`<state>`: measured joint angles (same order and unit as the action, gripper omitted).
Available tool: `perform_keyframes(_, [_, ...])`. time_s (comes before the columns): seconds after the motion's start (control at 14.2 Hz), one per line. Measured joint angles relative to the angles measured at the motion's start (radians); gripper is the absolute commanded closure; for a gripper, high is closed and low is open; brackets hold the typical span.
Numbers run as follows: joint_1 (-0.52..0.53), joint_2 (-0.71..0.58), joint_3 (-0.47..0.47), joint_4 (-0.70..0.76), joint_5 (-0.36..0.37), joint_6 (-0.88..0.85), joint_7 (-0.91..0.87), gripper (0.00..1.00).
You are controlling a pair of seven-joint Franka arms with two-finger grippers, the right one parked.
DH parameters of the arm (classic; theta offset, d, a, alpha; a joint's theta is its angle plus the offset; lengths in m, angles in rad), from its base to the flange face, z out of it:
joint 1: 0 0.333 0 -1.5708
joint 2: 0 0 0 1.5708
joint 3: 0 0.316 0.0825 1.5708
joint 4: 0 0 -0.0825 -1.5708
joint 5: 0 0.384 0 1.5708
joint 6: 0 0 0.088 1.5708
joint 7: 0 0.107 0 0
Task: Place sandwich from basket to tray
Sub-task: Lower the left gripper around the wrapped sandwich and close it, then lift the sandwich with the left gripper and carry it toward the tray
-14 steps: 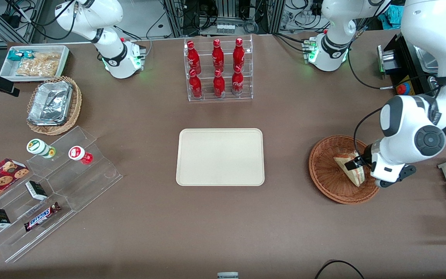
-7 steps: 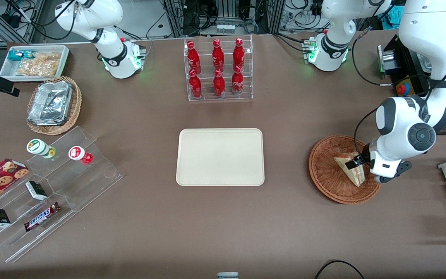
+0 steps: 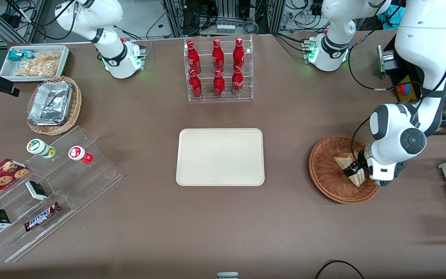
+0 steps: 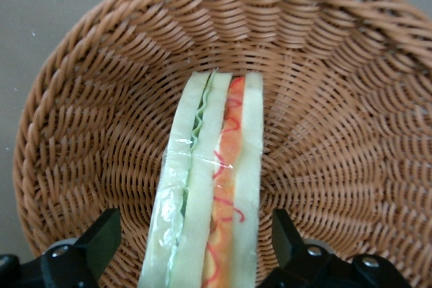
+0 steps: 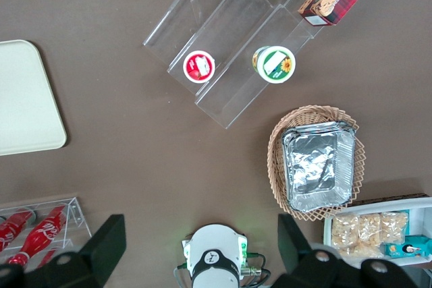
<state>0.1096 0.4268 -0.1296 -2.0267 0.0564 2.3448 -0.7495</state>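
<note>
The sandwich [image 4: 208,187], pale bread with green and orange-red filling under clear wrap, lies in the reddish-brown wicker basket [image 3: 325,176] near the working arm's end of the worktop [image 3: 223,224]. The hand [image 3: 354,169] straddles it, fingers [image 4: 101,237] spread wide and not touching. A "Snickers" bar [image 3: 42,217] lies toward the parked arm's end; the cream tray [image 3: 220,157] sits mid-worktop.

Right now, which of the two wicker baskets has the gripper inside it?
The reddish-brown round basket holding the sandwich, toward the working arm's end; the gripper straddles that sandwich, fingers open. The lighter basket holds foil containers.
</note>
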Motion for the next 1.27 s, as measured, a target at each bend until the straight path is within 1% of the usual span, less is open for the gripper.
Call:
perform_keyframes(0.07, [0.000, 0.004, 0.000, 0.000, 0.000, 0.000, -0.003, 0.71])
perform_keyframes(0.14, [0.000, 0.005, 0.000, -0.001, 0.000, 0.000, -0.004, 0.80])
perform_keyframes(0.21, [0.000, 0.005, 0.000, -0.001, 0.000, 0.000, -0.005, 0.83])
perform_keyframes(0.49, [-0.001, -0.004, -0.003, 0.007, 0.000, -0.003, -0.004, 0.85])
perform_keyframes(0.7, [-0.020, -0.023, -0.010, 0.071, 0.001, -0.085, 0.020, 0.85])
perform_keyframes(0.92, [-0.103, -0.034, -0.017, 0.166, 0.001, -0.191, 0.036, 0.84])
perform_keyframes(1.27, [-0.324, -0.028, -0.025, 0.228, -0.001, -0.223, 0.031, 0.82])
